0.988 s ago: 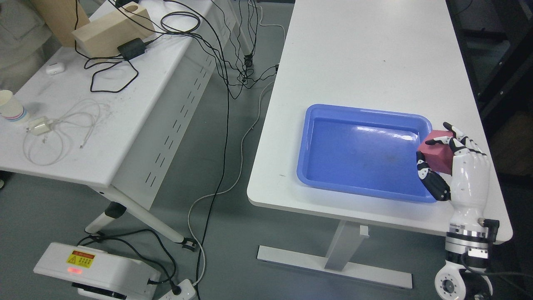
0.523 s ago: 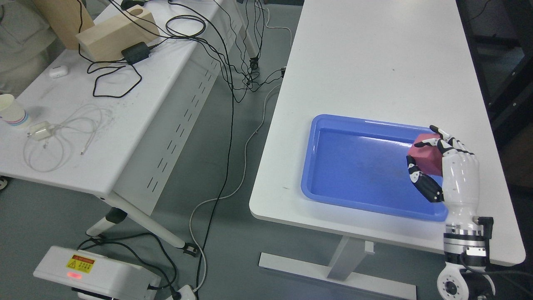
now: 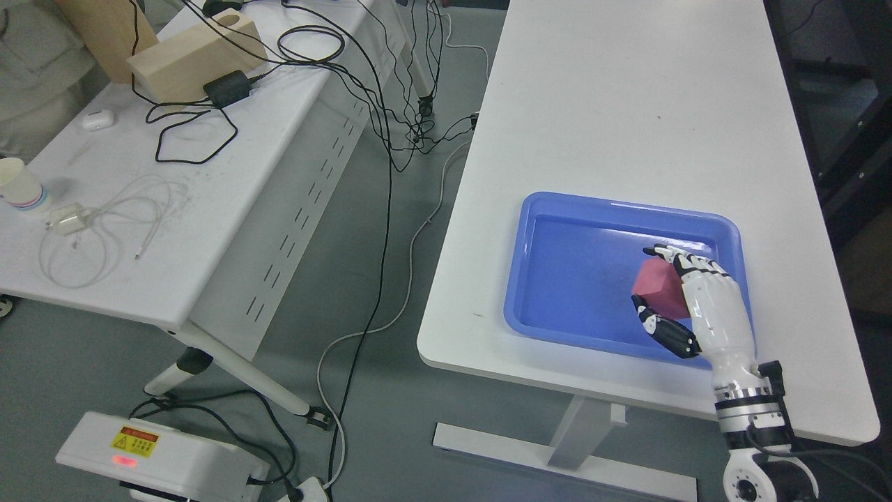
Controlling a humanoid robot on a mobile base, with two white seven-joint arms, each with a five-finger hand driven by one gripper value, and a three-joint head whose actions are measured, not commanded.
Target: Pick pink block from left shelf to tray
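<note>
A blue tray [image 3: 557,209] lies near the front edge of the white table [image 3: 627,104]. My right hand [image 3: 662,289] comes in from the lower right and is shut on the pink block [image 3: 658,288], thumb below and fingers over the top. It holds the block over the tray's right half, low above the tray floor; whether the block touches the floor I cannot tell. My left hand is out of view.
A second white table [image 3: 139,230] at the left carries cables, a wooden box [image 3: 188,56], a paper cup [image 3: 17,187] and a charger. Cables hang in the gap between the tables. A white device [image 3: 160,453] sits on the floor at lower left.
My right hand has carried the pink block leftward from over the tray's right rim to over the tray's inside, and lower. The camera shifted slightly between the earliest frame and the later ones.
</note>
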